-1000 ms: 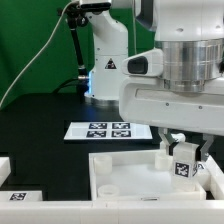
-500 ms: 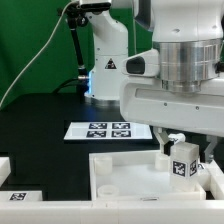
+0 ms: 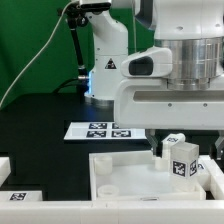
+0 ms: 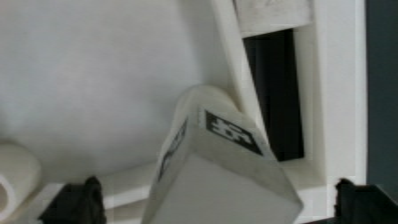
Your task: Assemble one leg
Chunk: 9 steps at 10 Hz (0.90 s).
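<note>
The leg (image 3: 181, 160), a chunky white peg with a black-and-white tag, stands upright at the corner of the large flat white panel (image 3: 120, 180) on the exterior view's right. My gripper (image 3: 188, 138) is above it and open. In the wrist view the leg (image 4: 222, 160) rises between the two dark fingertips (image 4: 73, 203), with a gap on each side, and my gripper (image 4: 217, 205) touches nothing. The white panel (image 4: 89, 90) fills the view behind the leg.
The marker board (image 3: 100, 130) lies on the black table behind the panel. Other white parts lie at the exterior view's lower left (image 3: 15, 195). The robot base (image 3: 105, 60) stands at the back before a green backdrop.
The gripper has opened. The leg stays standing at the panel's corner.
</note>
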Each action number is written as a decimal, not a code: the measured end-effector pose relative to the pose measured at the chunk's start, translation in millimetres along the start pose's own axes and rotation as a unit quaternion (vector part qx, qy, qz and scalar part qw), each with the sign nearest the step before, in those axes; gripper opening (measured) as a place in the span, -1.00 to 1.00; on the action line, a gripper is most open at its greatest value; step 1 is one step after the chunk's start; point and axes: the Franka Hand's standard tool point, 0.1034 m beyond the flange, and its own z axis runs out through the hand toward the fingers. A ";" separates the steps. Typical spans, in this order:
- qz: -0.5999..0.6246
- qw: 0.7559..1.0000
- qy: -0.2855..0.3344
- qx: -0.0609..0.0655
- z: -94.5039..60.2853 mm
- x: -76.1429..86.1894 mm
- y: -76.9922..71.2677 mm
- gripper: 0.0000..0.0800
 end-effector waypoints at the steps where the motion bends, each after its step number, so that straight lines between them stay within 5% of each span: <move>1: -0.068 0.998 0.000 0.000 0.6 -0.4 1.2 0.62; 7: -0.319 0.948 0.000 0.000 -0.3 1.1 4.0 0.62; 9: -0.336 0.942 0.001 0.000 -0.4 1.6 4.8 -0.03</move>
